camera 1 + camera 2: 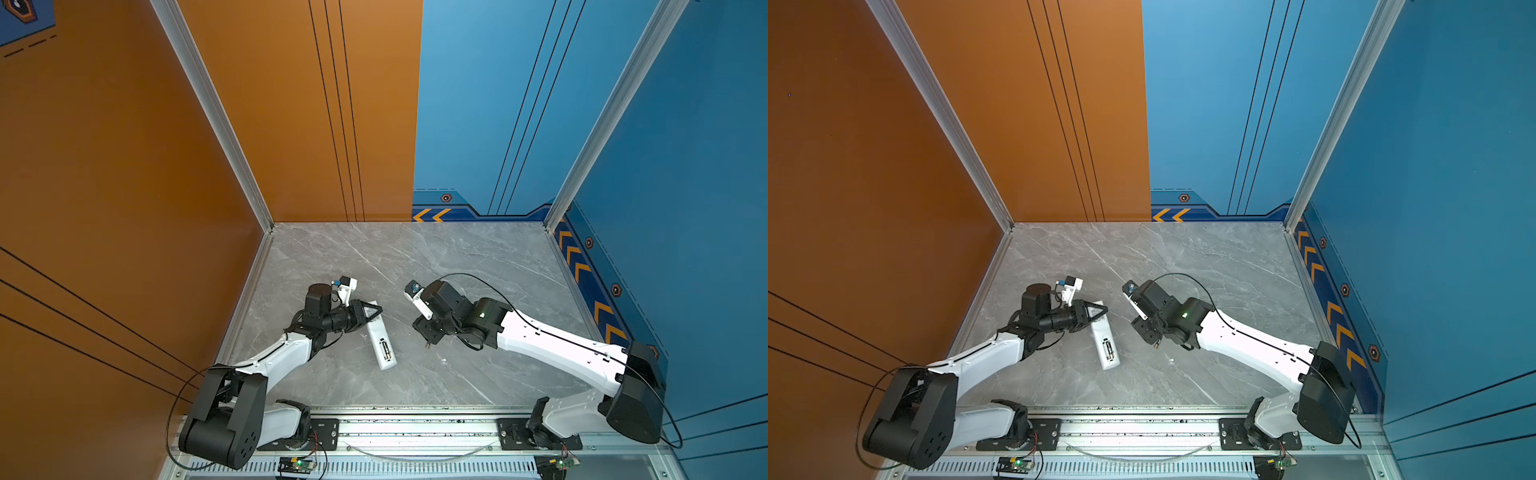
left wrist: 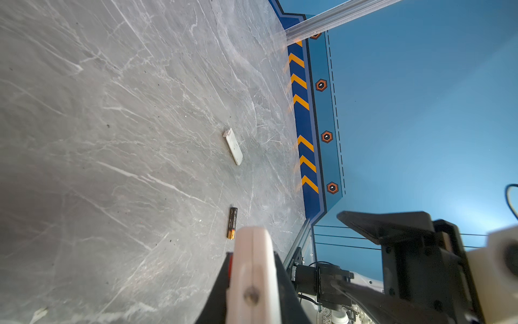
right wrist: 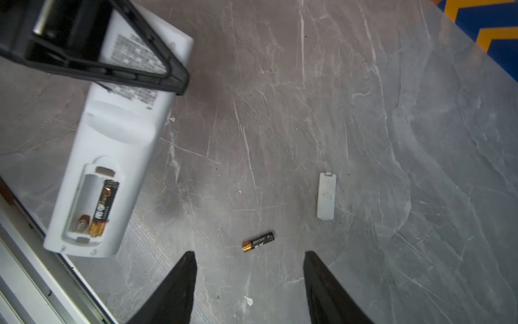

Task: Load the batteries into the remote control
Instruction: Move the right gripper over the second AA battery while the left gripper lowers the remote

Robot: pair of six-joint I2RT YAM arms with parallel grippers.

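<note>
- The remote control [image 1: 381, 337] is held back-up above the grey marble table [image 1: 457, 257], left of centre, its length running from far to near with the near end angled slightly right.
- The left gripper [image 1: 373, 311] reaches in from the left and is clamped on the remote's far end. In the left wrist view the white body [image 2: 252, 269] sits pinched between the black fingers.
- The battery bay at the remote's near end stands uncovered. One battery [image 3: 102, 207], dark with a gold end, lies in one slot, and the slot beside it is bare white.
- The other battery [image 3: 258, 241] lies loose on the table to the right of the remote. It is also seen from the left wrist [image 2: 232, 223].
- The right gripper [image 3: 249, 254] hangs over that loose battery, its two black fingers [image 3: 179, 280] spread wide and touching nothing.
- The white battery cover [image 3: 326, 196] lies flat on the table, apart from the loose battery and on the side away from the remote.
</note>
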